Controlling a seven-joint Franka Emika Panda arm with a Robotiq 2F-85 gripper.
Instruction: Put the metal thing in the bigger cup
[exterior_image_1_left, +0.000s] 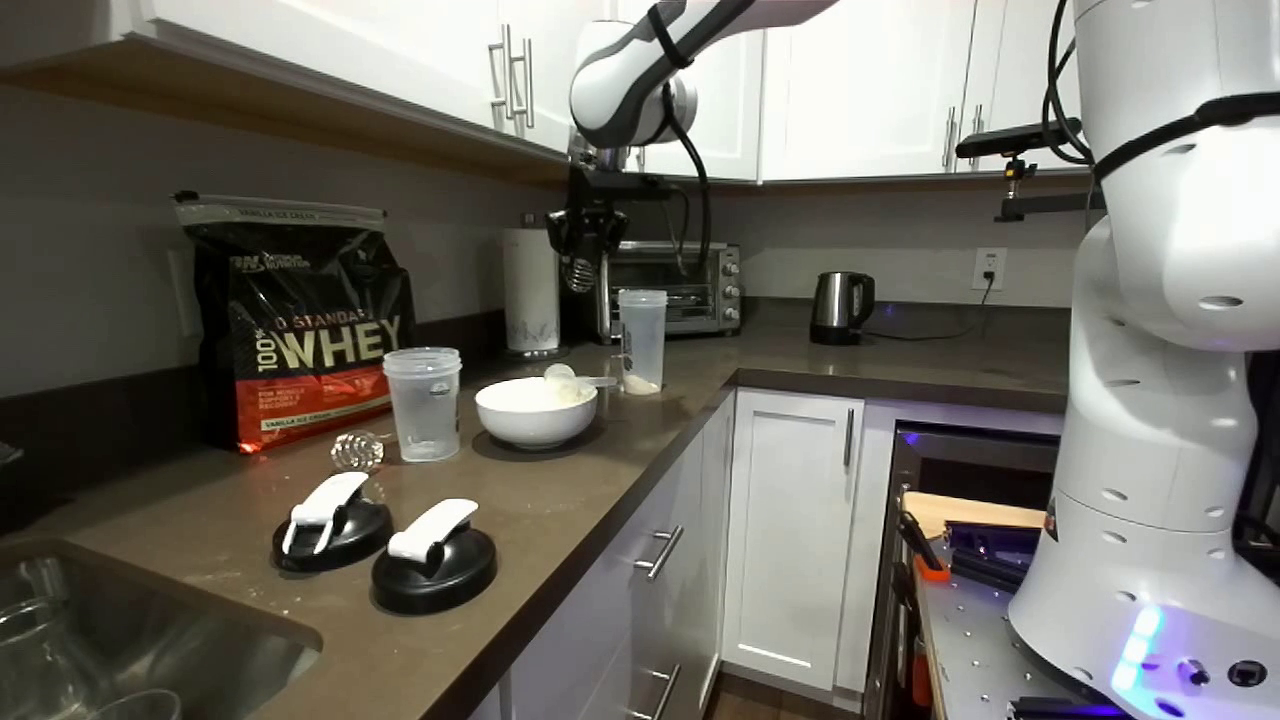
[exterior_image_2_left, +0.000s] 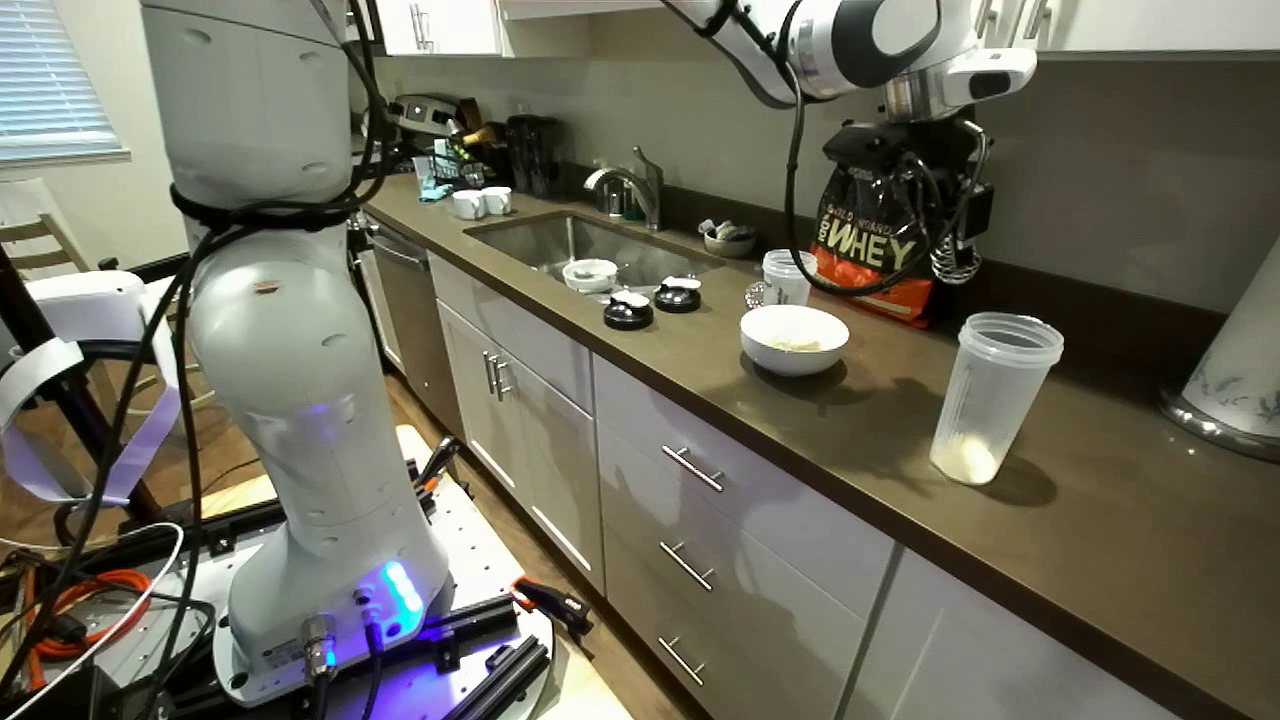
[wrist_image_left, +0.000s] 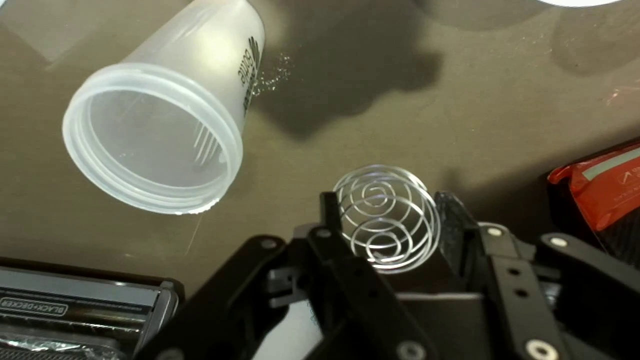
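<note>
The metal wire ball (wrist_image_left: 387, 220) hangs in the air above the counter (exterior_image_2_left: 1150, 545), clamped from two sides by my gripper (wrist_image_left: 387, 214). In the wrist view it shows apart from the tall clear tumbler (exterior_image_2_left: 1005, 385), which stands upright with pale powder (exterior_image_2_left: 968, 460) at its bottom; I can't fairly judge from these angles how near the two are.

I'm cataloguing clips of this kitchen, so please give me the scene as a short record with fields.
held: wire ball, gripped in the jaws of the gripper, above the counter
target: bigger cup, upright, pale powder at the bottom
task state: wire ball not yet in the bigger cup
other vessels: smaller cup, with a second wire ball beside it; white bowl, powder inside
also on the counter: two black lids; whey bag, upright
</note>
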